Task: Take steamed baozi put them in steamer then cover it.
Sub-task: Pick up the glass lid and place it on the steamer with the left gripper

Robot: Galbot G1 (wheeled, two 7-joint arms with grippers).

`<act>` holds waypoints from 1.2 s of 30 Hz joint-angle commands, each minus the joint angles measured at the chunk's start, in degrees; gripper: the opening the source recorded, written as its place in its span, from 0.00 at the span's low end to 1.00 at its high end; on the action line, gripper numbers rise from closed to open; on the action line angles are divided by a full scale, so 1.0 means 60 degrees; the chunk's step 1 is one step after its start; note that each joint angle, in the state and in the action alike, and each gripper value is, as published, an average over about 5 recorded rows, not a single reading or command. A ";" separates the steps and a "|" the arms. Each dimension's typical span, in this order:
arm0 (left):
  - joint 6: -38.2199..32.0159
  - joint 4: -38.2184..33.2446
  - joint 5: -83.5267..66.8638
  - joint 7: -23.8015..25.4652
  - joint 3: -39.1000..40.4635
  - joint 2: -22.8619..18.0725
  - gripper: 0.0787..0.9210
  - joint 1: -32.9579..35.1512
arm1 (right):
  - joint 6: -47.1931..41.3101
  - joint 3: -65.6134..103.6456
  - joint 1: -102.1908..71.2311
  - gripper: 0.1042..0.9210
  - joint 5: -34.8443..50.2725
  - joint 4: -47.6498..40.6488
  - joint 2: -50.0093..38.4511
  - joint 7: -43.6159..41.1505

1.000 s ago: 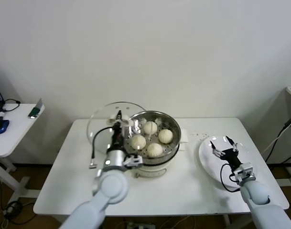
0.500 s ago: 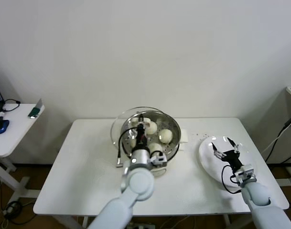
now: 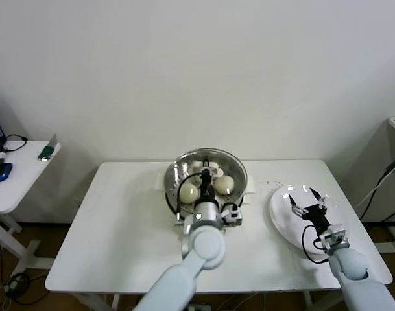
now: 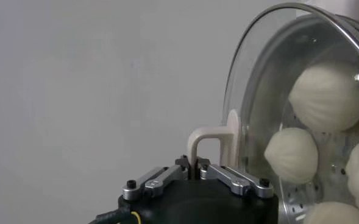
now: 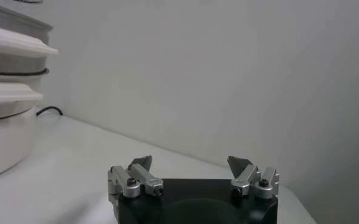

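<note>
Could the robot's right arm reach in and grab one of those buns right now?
Probably not. The glass lid, held by the left gripper, sits over the steamer and covers the buns. The open right gripper hangs over the plate.

From my remote station I watch the round clear glass lid with its metal rim (image 3: 207, 170) travel from the table's left of the shiny stainless-steel steamer pot (image 3: 239, 188) to a position directly over it, so the four pale cream-white buns (image 3: 224, 184) now show through the glass rather than in the open. My left gripper (image 3: 207, 175), clamped on the lid's cream-white bar handle (image 4: 211, 143), has swung rightward with it, and the left arm still angles in over the table's front edge from the left, only farther right than before. The tabletop left of the pot, covered by the lid a second ago, now lies bare.
</note>
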 commanded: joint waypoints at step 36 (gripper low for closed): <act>0.0469 0.1177 -0.0318 -0.0354 -0.0018 -0.0151 0.08 -0.0318 | 0.0175 0.0152 -0.0020 0.88 -0.0161 -0.0197 0.0118 -0.0153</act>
